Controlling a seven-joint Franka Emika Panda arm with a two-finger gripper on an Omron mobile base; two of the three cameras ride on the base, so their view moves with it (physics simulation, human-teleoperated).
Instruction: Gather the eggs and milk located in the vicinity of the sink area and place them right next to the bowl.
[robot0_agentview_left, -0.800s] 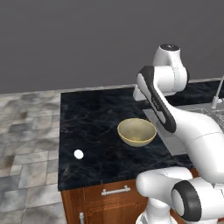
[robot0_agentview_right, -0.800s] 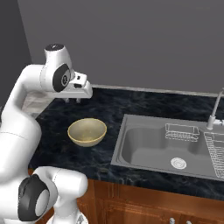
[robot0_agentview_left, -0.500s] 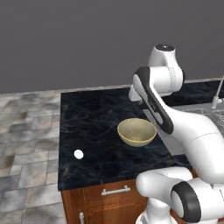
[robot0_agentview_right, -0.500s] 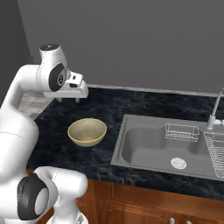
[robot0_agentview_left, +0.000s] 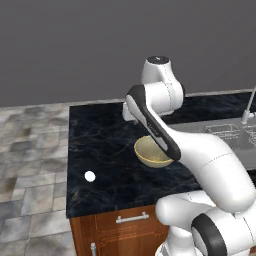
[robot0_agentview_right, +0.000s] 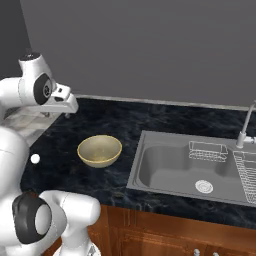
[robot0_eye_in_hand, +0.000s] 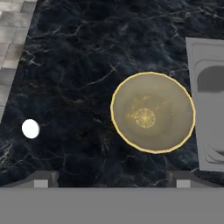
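Bowl (robot0_eye_in_hand: 152, 112): on counter (robot0_eye_in_hand: 83, 57), just beside sink (robot0_agentview_right: 192, 167)
Egg (robot0_eye_in_hand: 30, 128): white, well apart from bowl
Gripper (robot0_eye_in_hand: 111, 177): above bowl, jaws wide, empty

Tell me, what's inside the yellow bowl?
Nothing. The hand view looks straight down into the bowl and shows just its speckled bottom. The white egg lies apart on the counter, and nothing covers the bowl.

A kitchen: dark marble counter (robot0_agentview_right: 150, 122) over wooden cabinets (robot0_agentview_left: 125, 225), steel sink (robot0_agentview_right: 170, 167) with faucet (robot0_agentview_right: 246, 125) at right.
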